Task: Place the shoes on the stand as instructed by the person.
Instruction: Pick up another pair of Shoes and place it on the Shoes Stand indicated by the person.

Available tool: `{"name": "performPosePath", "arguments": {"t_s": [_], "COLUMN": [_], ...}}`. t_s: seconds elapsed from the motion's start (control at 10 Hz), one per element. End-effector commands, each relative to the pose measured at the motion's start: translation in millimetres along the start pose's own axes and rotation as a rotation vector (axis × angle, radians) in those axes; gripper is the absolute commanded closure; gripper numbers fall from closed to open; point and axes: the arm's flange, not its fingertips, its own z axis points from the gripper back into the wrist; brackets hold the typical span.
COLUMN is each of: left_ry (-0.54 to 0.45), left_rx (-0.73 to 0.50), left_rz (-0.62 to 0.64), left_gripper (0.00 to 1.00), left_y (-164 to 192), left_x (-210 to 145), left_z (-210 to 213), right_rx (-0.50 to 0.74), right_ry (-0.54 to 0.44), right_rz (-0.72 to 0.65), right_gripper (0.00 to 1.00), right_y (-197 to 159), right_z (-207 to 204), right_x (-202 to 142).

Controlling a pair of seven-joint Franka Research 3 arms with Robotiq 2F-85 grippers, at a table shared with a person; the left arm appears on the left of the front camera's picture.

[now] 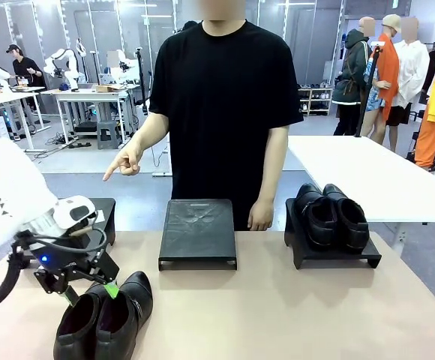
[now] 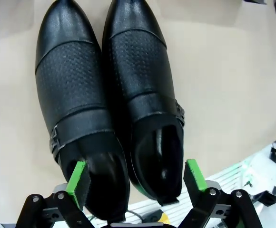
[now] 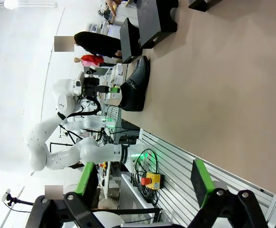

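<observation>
The left gripper [image 1: 90, 294] [image 2: 135, 178] hangs low over the tan table [image 1: 277, 315] with its jaws spread as wide as they go and nothing held between them. Directly under it a pair of glossy black dress shoes [image 1: 105, 319] [image 2: 109, 95] lies side by side on the table, toes pointing away from the fingers. In the left wrist view the two green pads sit at the heel end of the pair: one over the opening of one shoe, the other just beside the outer heel of the other shoe. Whether either pad touches leather cannot be told. Just beyond this gripper, at the table's far edge, stands the left stand [image 1: 106, 217], black and partly hidden by the arm. Farther off toward the robot's right are the bare middle stand [image 1: 197, 232] and then the right stand [image 1: 330, 259], which carries the second pair [image 1: 330, 216], toes away from the robot. Across the table from the gripper the person [image 1: 221, 105] holds a pointing hand [image 1: 127, 161] out with the index finger aimed down toward the robot's left side. The other hand [image 1: 261, 216] hangs by the middle stand. The right gripper [image 3: 142, 178] is also fully open and empty, well apart from the shoes, above the table's near edge.
</observation>
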Motion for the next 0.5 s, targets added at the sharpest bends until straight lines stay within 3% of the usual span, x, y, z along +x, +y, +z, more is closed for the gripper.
{"name": "performPosePath", "arguments": {"t_s": [0.0,0.4], "left_ry": [-0.028,-0.011], "left_rx": [0.067,0.150], "left_rz": [0.023,0.034], "left_gripper": [0.00,0.00], "left_y": [13,16], "left_x": [-54,-63], "left_z": [-39,-60], "right_rx": [0.008,0.008], "right_ry": [-0.012,-0.012], "right_rz": [0.001,0.001], "right_gripper": [0.00,0.00], "right_y": [4,4], "right_z": [0,0], "right_x": [0,0]}}
